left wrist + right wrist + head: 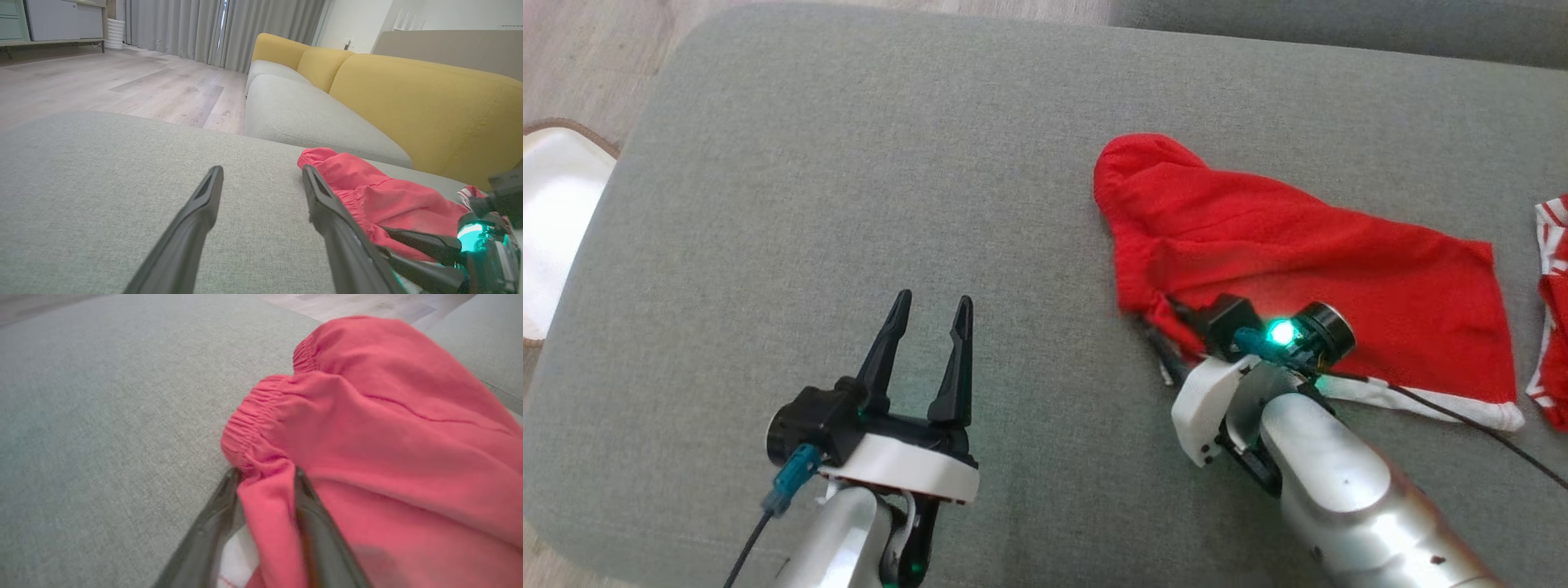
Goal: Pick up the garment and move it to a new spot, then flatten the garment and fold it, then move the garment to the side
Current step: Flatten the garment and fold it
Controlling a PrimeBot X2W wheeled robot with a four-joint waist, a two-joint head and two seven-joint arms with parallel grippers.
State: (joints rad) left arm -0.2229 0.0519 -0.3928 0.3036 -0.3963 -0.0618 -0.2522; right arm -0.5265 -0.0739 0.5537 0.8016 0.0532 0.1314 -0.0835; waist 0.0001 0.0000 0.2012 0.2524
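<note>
The right hand (266, 475) is blurred in its wrist view. A fold of the red garment (388, 416) sits between its fingers, grip uncertain. Right of that hand, a striped cloth (1556, 351) is cut off at the head view's edge.

We see broad grey seat cushion (849, 204), woven fabric, rounded corners. Left half bare. Red garment (1298, 269) lies crumpled on right half, gathered waistband toward middle, white band along near edge. Red-and-white striped cloth (1553, 327) lies just beside it, at far right.
</note>
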